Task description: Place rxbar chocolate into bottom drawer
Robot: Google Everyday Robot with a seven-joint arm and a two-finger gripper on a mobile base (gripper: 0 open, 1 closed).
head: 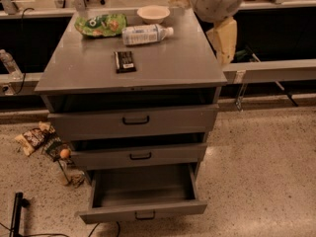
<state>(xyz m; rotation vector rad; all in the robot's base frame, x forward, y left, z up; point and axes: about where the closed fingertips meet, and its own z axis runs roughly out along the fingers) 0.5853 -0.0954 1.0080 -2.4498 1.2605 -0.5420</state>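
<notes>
The rxbar chocolate (124, 61), a small flat black bar with a pale label, lies on the grey cabinet top (168, 63), left of centre. The bottom drawer (143, 194) is pulled out and looks empty inside, with a small dark handle (144, 215) on its front. My gripper (202, 19) hangs above the cabinet's back right corner, well right of the bar. Its pale fingers (224, 37) stand apart, open and holding nothing.
A green snack bag (101, 24), a white-labelled bottle (145, 34) lying on its side and a small bowl (153, 14) sit at the back of the cabinet top. The two upper drawers (136, 120) are slightly ajar. Wrappers and litter (42, 142) lie on the floor to the left.
</notes>
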